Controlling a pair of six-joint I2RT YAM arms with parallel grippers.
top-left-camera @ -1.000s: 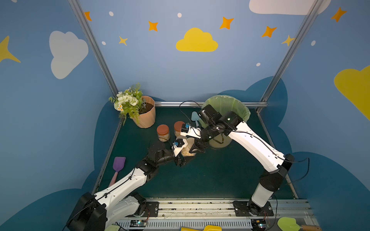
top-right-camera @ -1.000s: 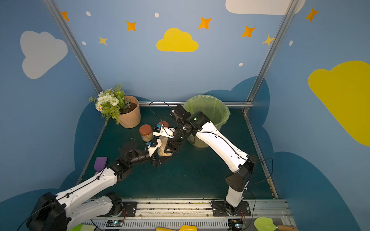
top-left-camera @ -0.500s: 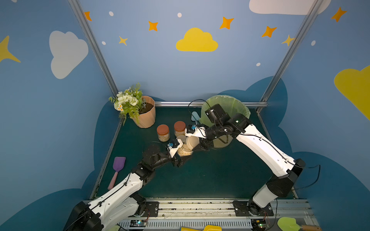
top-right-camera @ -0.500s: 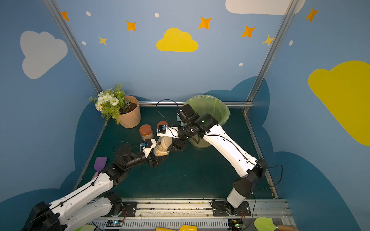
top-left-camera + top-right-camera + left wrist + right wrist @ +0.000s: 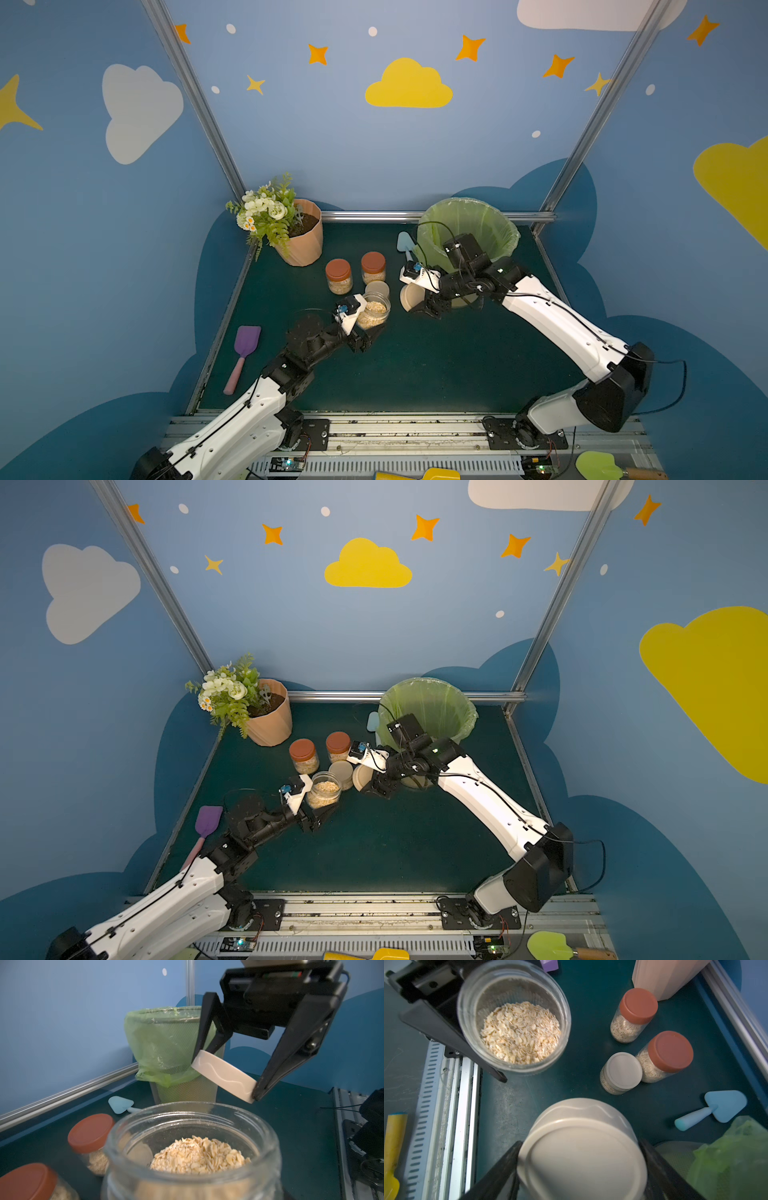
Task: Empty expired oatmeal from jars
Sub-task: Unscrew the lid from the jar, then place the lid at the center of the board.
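Beige screw lid (image 5: 581,1159) is now off the glass jar (image 5: 517,1069), pinched in the right claw (image 5: 225,1078) at the jar's 2 o'clock, while the left claw (image 5: 368,334) grips the jar, oatmeal (image 5: 521,1032) exposed for tipping into the green-lined bin (image 5: 469,203).

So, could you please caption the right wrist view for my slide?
Right gripper holds a beige round lid; left gripper holds an open clear jar of tan oatmeal.

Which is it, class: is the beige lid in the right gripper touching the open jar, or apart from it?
Apart. The right wrist view shows bare table between the beige lid and the open jar.
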